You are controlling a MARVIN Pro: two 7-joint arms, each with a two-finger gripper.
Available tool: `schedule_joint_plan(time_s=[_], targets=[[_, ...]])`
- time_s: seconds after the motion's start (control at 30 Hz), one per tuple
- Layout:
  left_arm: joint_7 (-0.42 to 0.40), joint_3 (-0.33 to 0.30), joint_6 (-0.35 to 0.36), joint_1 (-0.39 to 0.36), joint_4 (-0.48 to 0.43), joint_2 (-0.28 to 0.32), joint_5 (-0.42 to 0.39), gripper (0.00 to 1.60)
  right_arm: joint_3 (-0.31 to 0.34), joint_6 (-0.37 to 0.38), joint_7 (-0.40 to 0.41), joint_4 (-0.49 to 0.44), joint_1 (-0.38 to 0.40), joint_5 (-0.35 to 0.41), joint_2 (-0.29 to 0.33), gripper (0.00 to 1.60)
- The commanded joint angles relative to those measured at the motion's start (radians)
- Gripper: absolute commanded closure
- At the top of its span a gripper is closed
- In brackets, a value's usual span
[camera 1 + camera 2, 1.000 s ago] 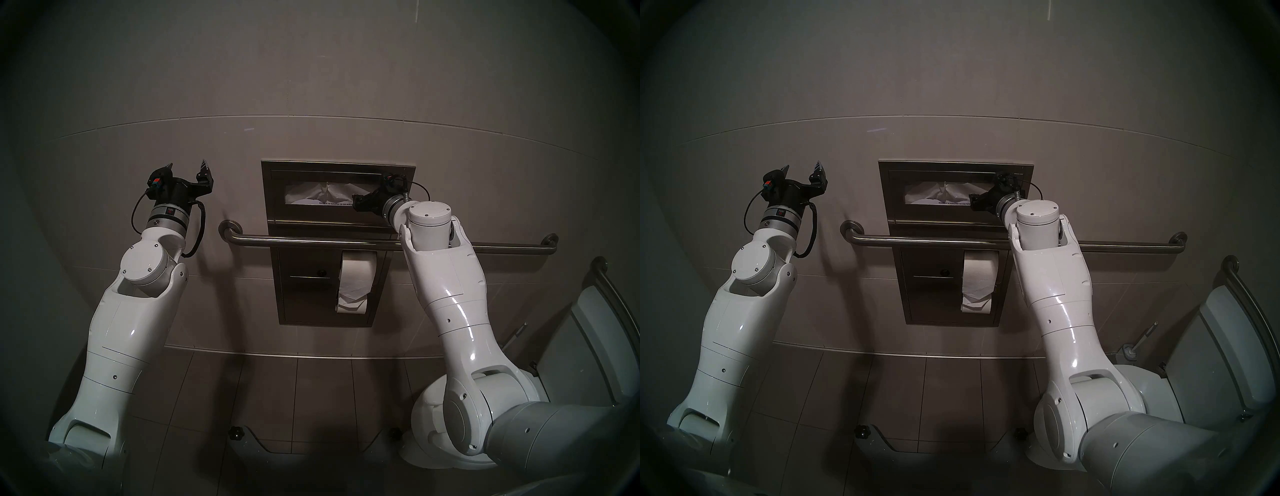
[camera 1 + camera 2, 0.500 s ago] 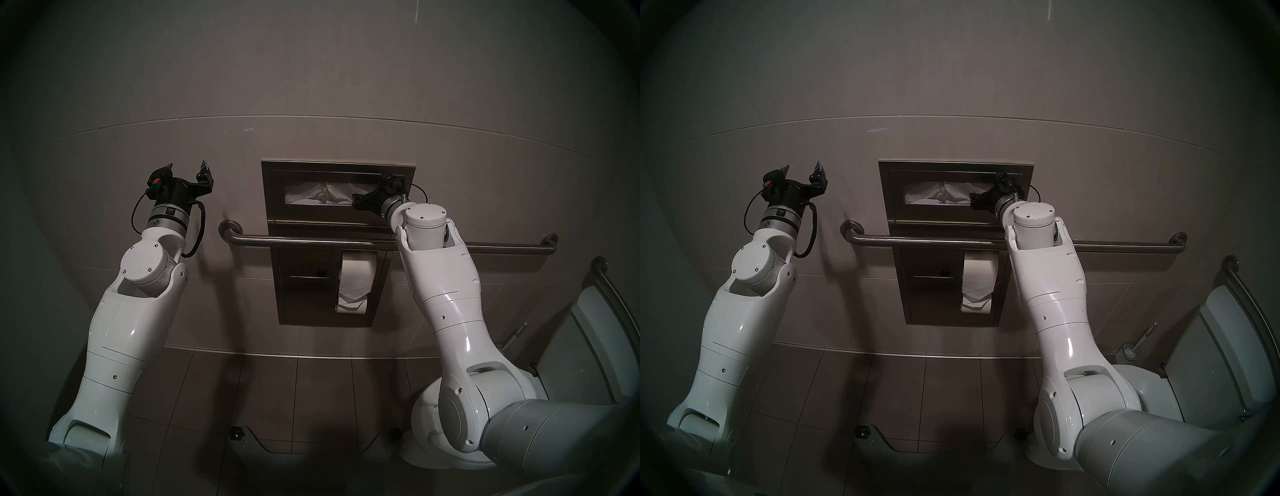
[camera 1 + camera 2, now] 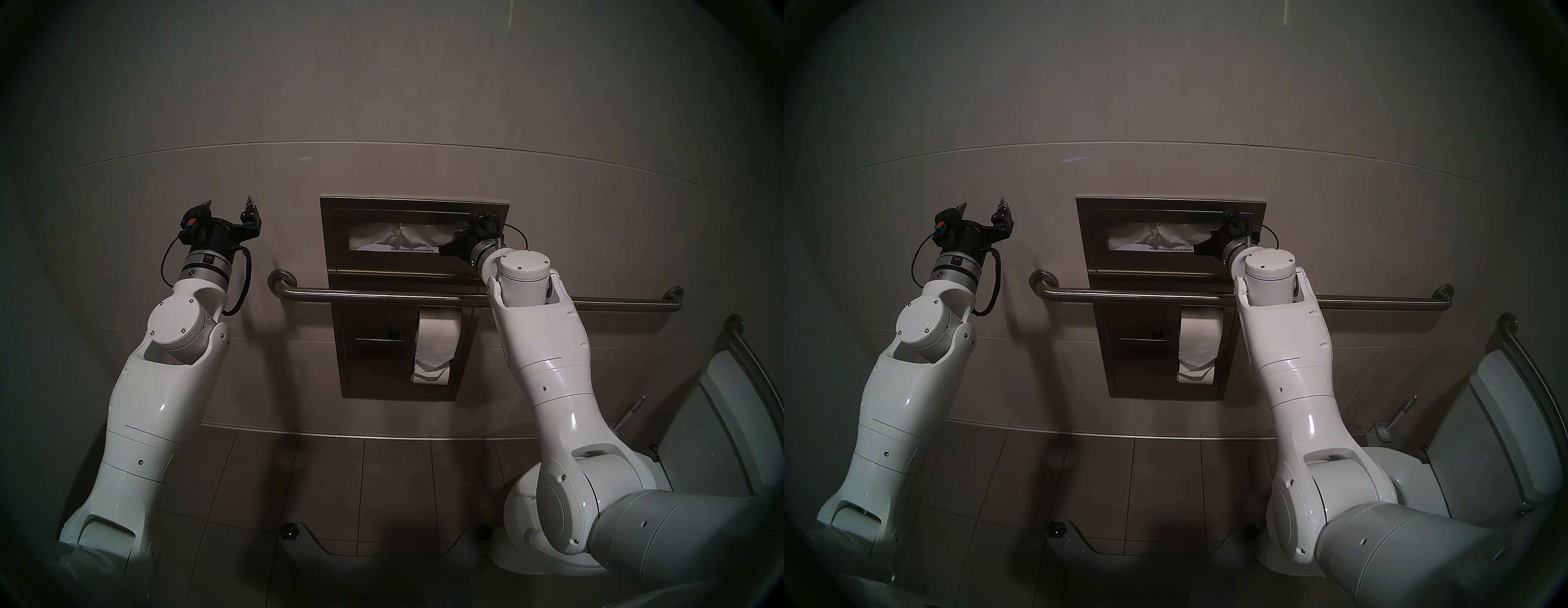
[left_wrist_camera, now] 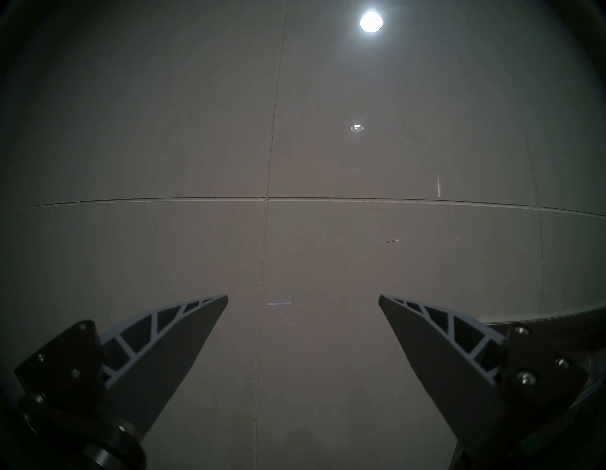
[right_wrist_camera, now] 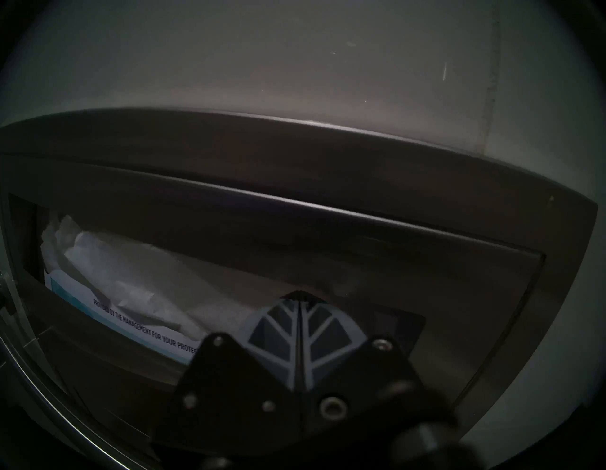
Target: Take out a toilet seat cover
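Cover: crinkled white tissue-paper toilet seat cover [image 3: 392, 237], bunched in the slot of the recessed steel wall dispenser [image 3: 413, 204].
Handling: likely featherlight, floppy, tears easily; pinch a protruding fold.
Right gripper [image 5: 299, 297]: fingers pressed together at the slot's right end; whether paper is caught, cannot tell.
Left gripper [image 4: 303, 297]: wide, empty.
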Motion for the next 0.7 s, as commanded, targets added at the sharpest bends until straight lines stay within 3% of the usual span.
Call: schedule_joint_plan(time_s=[0.0, 0.17, 0.2, 0.23, 0.27, 0.67], targets=[[-0.002, -0.007, -0.010, -0.033, -0.028, 0.002, 0.000, 0.00, 0.007, -0.018, 0.001, -0.054, 0.019, 0.005, 0.001, 1.60], [-0.002, -0.007, -0.010, -0.033, -0.028, 0.002, 0.000, 0.00, 0.016, 0.011, 0.003, -0.083, -0.011, 0.013, -0.009, 1.60], [-0.002, -0.007, -0.010, -0.033, -0.028, 0.002, 0.000, 0.00, 0.013, 0.013, 0.004, -0.091, -0.019, 0.011, -0.010, 1.01], [-0.002, -0.007, -0.010, -0.033, -0.028, 0.002, 0.000, 0.00, 0.012, 0.017, 0.007, -0.098, -0.029, 0.012, -0.010, 0.14], [-0.002, -0.007, -0.010, -0.033, -0.028, 0.002, 0.000, 0.00, 0.012, 0.017, 0.006, -0.103, -0.036, 0.012, -0.011, 0.00], [-0.001, -0.007, -0.010, -0.033, -0.028, 0.002, 0.000, 0.00, 0.007, 0.031, 0.033, -0.088, -0.028, 0.022, 0.004, 0.00]])
